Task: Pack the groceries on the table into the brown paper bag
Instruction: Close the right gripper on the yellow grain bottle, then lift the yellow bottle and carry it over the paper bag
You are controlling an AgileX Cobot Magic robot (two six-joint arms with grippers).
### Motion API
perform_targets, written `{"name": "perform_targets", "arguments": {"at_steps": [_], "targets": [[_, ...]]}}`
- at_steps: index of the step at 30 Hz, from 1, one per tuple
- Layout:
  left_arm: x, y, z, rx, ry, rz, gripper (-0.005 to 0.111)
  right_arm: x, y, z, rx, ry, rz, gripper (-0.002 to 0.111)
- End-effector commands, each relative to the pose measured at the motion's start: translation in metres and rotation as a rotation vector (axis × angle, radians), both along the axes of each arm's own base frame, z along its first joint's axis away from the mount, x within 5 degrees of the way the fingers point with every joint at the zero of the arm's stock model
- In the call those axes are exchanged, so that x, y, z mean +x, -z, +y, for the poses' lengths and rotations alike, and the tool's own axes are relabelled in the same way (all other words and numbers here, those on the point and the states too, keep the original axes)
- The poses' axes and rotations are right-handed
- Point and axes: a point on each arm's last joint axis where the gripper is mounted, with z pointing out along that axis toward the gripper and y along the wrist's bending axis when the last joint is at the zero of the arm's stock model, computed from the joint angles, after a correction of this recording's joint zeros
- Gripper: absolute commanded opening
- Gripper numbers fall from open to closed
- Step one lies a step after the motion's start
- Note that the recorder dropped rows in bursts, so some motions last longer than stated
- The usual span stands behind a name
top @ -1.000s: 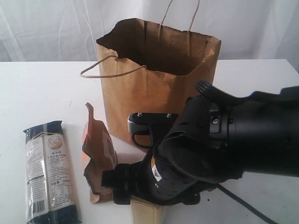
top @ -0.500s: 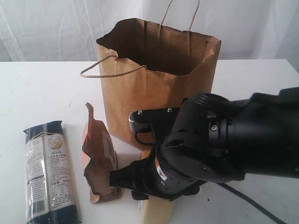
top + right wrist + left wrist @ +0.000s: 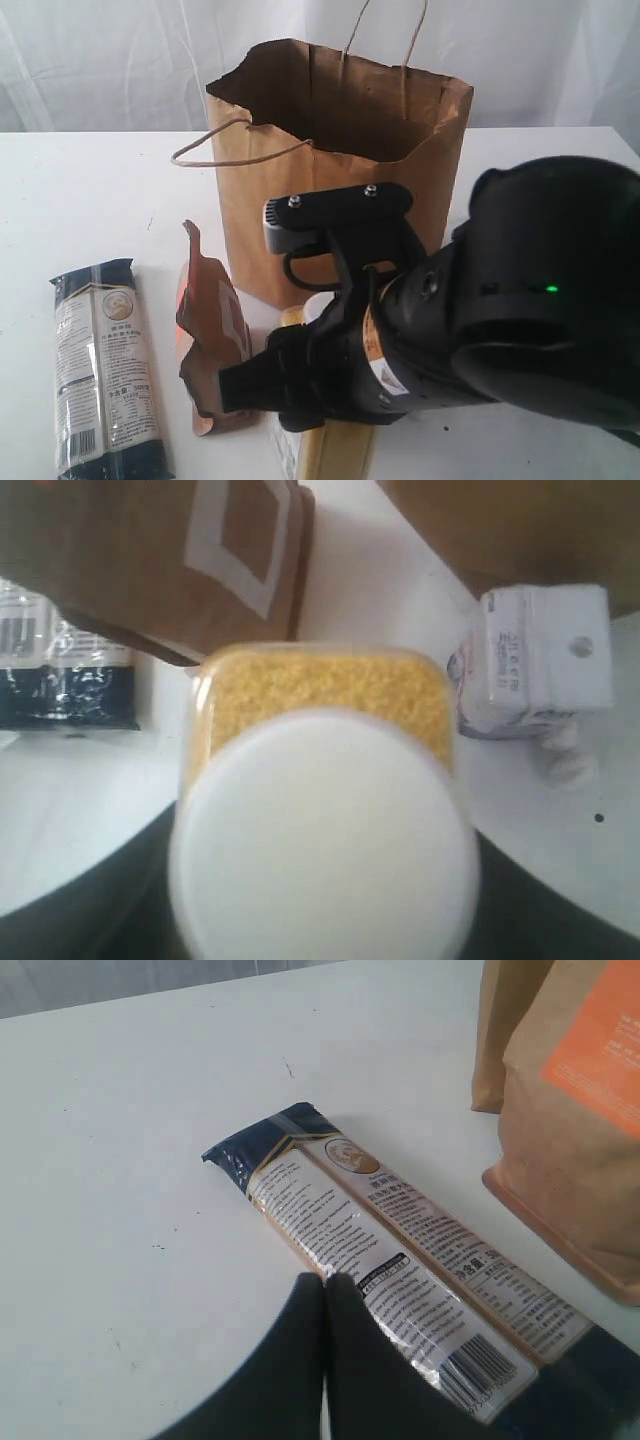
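**Item:** bottle (image 3: 320, 695) of yellow grain with a broad white cap (image 3: 325, 840).

**Location:** near side of the table (image 3: 90, 200), in front of the paper bag (image 3: 330, 190). The pouch (image 3: 210, 330) was just to its left and the small carton (image 3: 540, 660) just beside it. Whether its base sat on the table could not be told.

**Holder:** the right gripper (image 3: 295, 385) was about half closed, its jaws against both sides of the bottle below the cap.

**Other arm:** the left gripper (image 3: 325, 1282) was fully closed and empty, off to the near side of the noodle packet (image 3: 400, 1250).

**Handling:** judged rigid, smooth-walled and fairly heavy with loose grain, so it was likely to slip in a light grip. The flat sides under the cap looked the best hold. It was best kept upright for lowering into the open bag.
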Motion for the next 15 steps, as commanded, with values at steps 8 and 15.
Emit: {"name": "perform_targets", "arguments": {"at_steps": [8, 15], "targets": [[0.0, 0.001, 0.0, -0.008, -0.001, 0.001, 0.0, -0.022, -0.056, -0.031, 0.135, -0.107, -0.204, 0.0], [0.0, 0.001, 0.0, -0.008, -0.001, 0.001, 0.0, -0.038, -0.081, -0.064, 0.158, -0.133, -0.261, 0.0]]}}
